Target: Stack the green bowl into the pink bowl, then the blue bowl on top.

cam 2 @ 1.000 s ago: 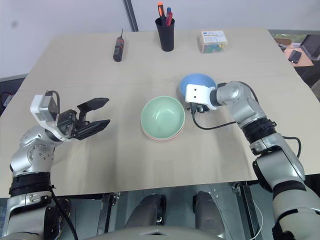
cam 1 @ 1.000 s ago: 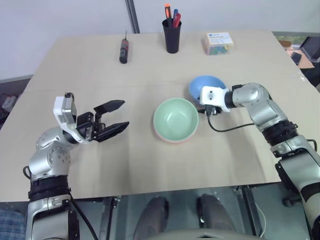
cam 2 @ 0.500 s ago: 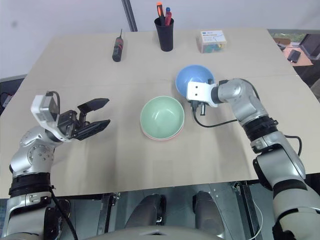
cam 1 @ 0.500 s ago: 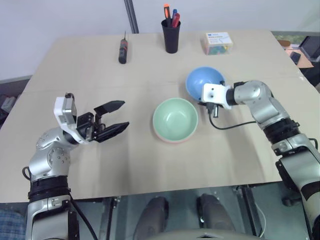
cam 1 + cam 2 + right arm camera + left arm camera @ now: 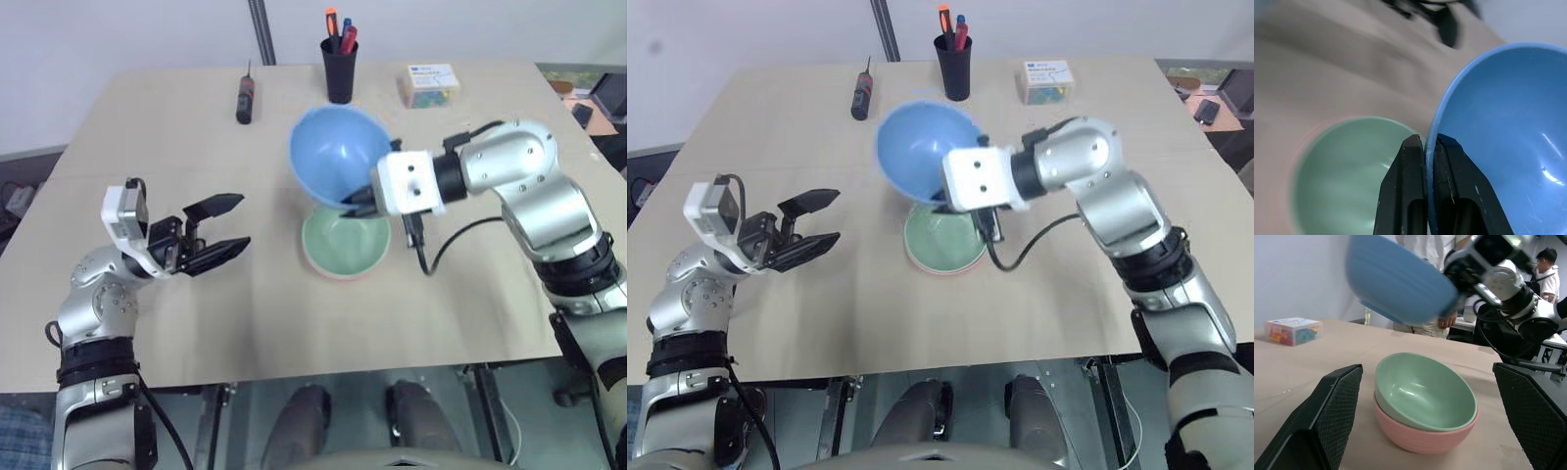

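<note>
**Blue bowl held in the air above the green-in-pink stack**

Sky-blue plastic is seen tilted in mid-air: the blue bowl [image 5: 338,152] is pinched at its rim by the right gripper [image 5: 1423,147], whose two black fingers are closed on the wall, one inside and one outside. The bowl is held clear of the table [image 5: 147,127], its open side turned up and towards the camera, and it is placed just at 12 o'clock of the stacked pair, partly overlapping it in the head views.

The green bowl [image 5: 343,240] is nested upright inside the pink bowl [image 5: 1420,438], whose salmon rim is seen as a thin band around and below the green one. The pair is set near the table's centre.

The left gripper [image 5: 217,230] is held at 9 o'clock of the stack, well apart from it, its fingers spread wide with nothing between them, pointed towards the bowls.

Along the far edge, a black cup of pens [image 5: 339,64] is found at 12 o'clock, a screwdriver [image 5: 244,93] at about 11 o'clock, and a small clear box [image 5: 430,85] at about 1 o'clock.
</note>
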